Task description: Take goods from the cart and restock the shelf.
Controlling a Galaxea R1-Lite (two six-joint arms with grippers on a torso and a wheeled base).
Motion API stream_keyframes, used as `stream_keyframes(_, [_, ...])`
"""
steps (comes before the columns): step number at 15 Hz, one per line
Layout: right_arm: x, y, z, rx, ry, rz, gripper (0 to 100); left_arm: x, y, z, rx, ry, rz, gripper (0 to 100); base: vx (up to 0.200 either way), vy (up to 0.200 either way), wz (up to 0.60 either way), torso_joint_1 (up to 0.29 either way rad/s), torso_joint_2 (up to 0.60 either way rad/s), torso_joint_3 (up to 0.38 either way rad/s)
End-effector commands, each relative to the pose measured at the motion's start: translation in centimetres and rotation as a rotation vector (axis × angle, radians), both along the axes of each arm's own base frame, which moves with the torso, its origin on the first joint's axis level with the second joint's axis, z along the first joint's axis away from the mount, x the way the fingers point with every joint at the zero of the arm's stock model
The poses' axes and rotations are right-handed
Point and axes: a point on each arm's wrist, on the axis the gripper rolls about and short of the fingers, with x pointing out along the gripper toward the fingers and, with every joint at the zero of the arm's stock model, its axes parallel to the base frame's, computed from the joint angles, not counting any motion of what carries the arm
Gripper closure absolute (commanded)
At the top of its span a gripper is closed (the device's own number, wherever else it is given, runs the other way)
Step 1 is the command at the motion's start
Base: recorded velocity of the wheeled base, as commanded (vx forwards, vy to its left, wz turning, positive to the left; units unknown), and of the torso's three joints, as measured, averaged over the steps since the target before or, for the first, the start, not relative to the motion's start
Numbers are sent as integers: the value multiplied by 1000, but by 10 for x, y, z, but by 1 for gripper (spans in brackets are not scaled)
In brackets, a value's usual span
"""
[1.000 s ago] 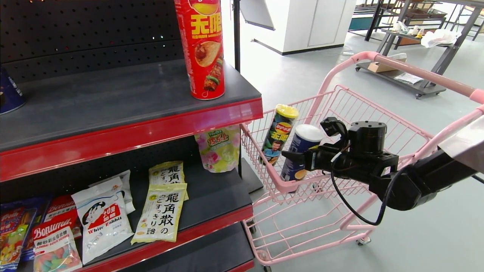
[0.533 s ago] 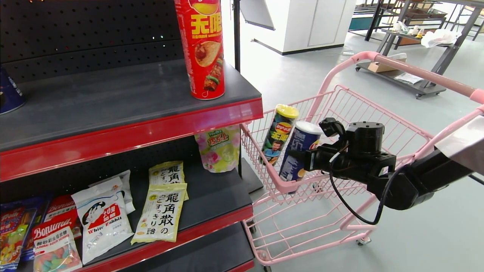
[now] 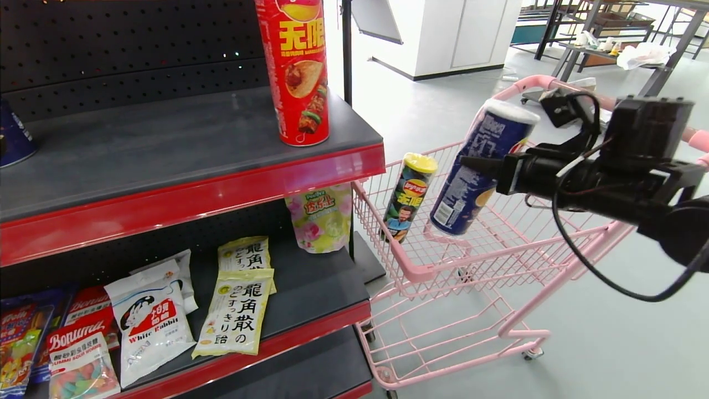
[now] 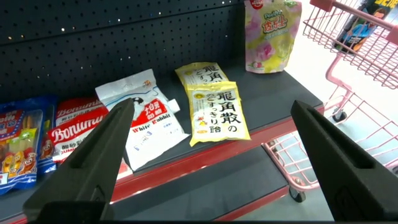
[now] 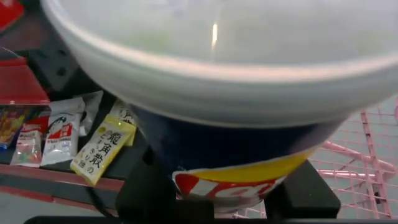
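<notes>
**Blue can gripped above the cart**

Right gripper (image 3: 486, 165) fingers are pinching the blue can (image 3: 465, 191) mid-body, holding it tilted above the pink cart (image 3: 411, 272), near its shelf-side rim; a yellow-lidded can (image 3: 409, 195) is leaning in that corner; left gripper (image 4: 214, 158) fingers are standing spread wide before the lower shelf (image 4: 280, 99).

Pale grey floor (image 3: 609, 343), evenly lit. White cabinet (image 3: 465, 33) behind — dark metal-framed tables (image 3: 615, 21) at far right.

Beyond the grey floor (image 3: 609, 343) stands a white cabinet (image 3: 460, 33); farther back, a dark-framed table (image 3: 662, 75) (bearing a crumpled white bag (image 3: 645, 55)) stands near it
</notes>
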Motion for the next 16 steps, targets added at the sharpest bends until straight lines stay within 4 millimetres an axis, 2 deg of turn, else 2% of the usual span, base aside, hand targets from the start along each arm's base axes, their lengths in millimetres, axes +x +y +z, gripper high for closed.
stream_keyframes(1, [-56, -18, 68, 15, -123, -4, 100, 0, 0, 0, -1, 1, 0, 0, 0, 0, 0, 0, 0, 0])
stream_keyframes(2, [-81, -25, 69, -15, -88, -19, 100, 0, 0, 0, -1, 1, 0, 0, 0, 0, 0, 0, 0, 0])
stream_keyframes(4, [-135, -44, 56, -160, -59, -155, 100, 0, 0, 0, -1, 1, 0, 0, 0, 0, 0, 0, 0, 0])
stream_keyframes(5, [-161, -50, 39, -203, -25, -162, 100, 0, 0, 0, -1, 1, 0, 0, 0, 0, 0, 0, 0, 0])
stream_keyframes(6, [-169, -52, 31, -202, -14, -151, 100, 0, 0, 0, -1, 1, 0, 0, 0, 0, 0, 0, 0, 0])
stream_keyframes(7, [-197, -61, 9, -207, -2, -172, 100, 0, 0, 0, -1, 1, -1, 0, 0, 0, 0, 0, 0, 0])
stream_keyframes(9, [-205, -67, 13, -193, -31, -231, 100, 0, 0, 0, 2, 1, -1, 0, 0, 0, 0, 0, 0, 0])
stream_keyframes(16, [-203, -68, 13, -204, -21, -243, 100, 0, 0, 0, 2, 1, -1, 0, 0, 0, 0, 0, 0, 0])
